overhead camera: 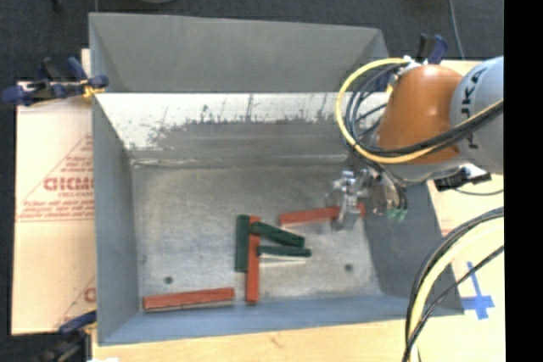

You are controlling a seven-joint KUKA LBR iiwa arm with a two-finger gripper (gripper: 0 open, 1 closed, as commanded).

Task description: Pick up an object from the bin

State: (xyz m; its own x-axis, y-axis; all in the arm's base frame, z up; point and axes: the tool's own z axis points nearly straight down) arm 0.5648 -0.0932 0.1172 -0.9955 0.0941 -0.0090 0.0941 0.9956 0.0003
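Gripper (346, 212) low over bin (170, 182) floor, right part. Red flat stick (304, 217) just beside, toward centre, near end reaching it. Open or shut: cannot tell.

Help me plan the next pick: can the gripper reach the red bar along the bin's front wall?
Probably yes: the red bar lies flat, nothing on it, though the front wall close by may crowd the gripper.
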